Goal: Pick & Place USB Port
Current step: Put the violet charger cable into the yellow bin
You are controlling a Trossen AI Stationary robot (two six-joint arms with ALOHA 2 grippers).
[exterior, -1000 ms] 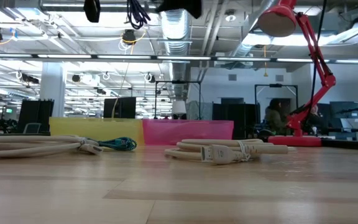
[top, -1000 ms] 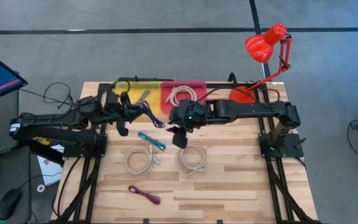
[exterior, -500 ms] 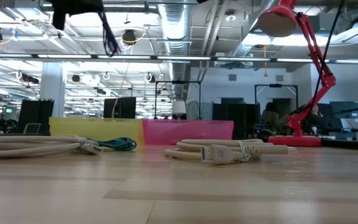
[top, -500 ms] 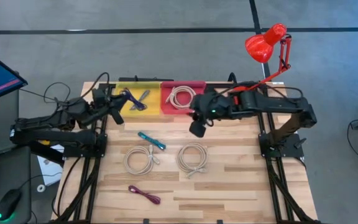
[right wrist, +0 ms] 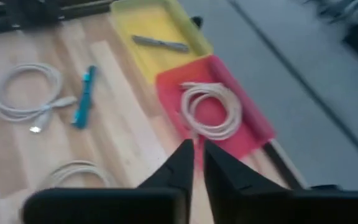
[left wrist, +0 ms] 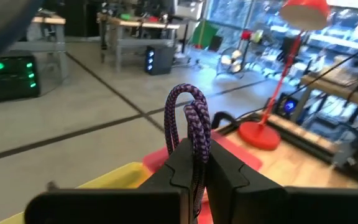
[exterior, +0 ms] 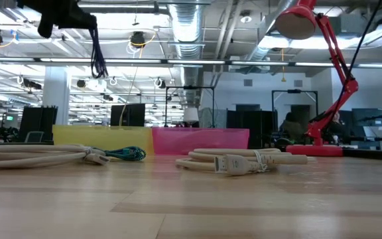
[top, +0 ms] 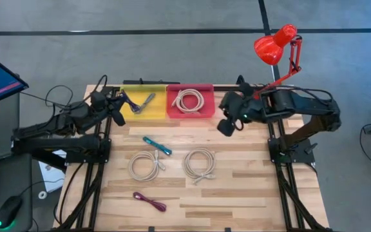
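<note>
I see left tool clamped on looped purple braided cable beside yellow plastic tray (raised above wooden tabletop). Right tool fingers together, empty.

At the top centre of the high view, the yellow tray and pink tray sit side by side. Mid-frame, a teal cable and two white coils crowd the boards. The lower right of the wooden table lies bare. A red lamp blocks the upper right corner.
</note>
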